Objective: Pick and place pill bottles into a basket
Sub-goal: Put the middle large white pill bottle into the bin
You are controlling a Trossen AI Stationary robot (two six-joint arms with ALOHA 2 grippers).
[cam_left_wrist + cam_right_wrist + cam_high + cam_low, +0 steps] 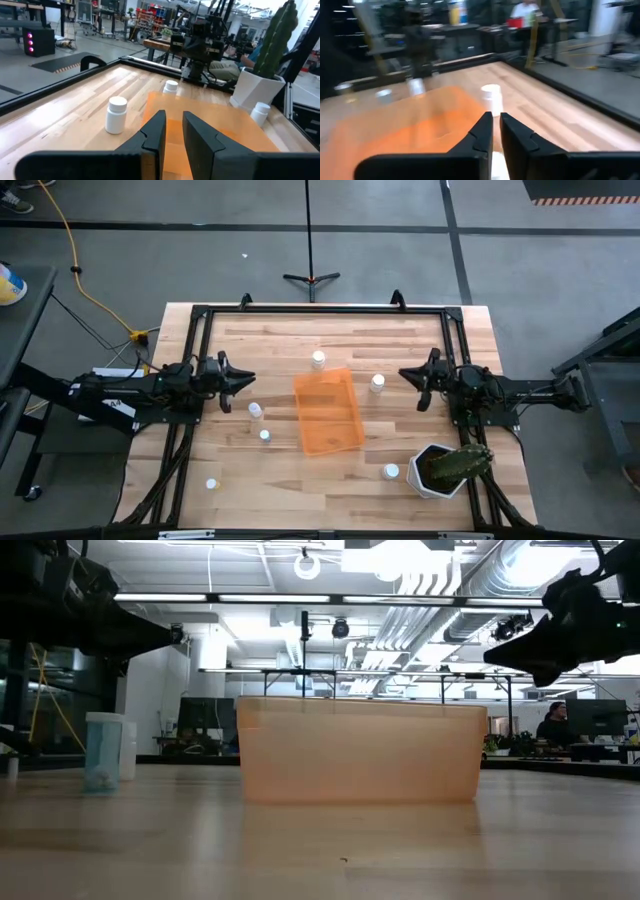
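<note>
Basket (328, 412) sits near the middle of the tabletop (250, 500), orange, translucent and with nothing in it, so the task looks to be at its very start: no bottle is picked yet. Six pill bottles stand loose on the wood: one touching or just beside the basket's far rim (318, 360), one just off its right side (377, 383), two off its left side (256, 411) (265, 436), one near the front left corner (212, 484), and one beside the white pot with the green plant (447, 469) toward the front right (391, 472). The left claw (243, 380) hangs over the left part of the tabletop, fingers only a narrow gap apart and holding nothing; the right claw (409, 375) hangs over the right part, its fingers likewise nearly together and empty. Judging from this, the next move calls for one claw to spread wider, drop over a nearby bottle such as the one just right of the basket, and grip below the cap without tipping it. No brand or writing can be read; the bottles probably carry labels, but they show too small to tell.
</note>
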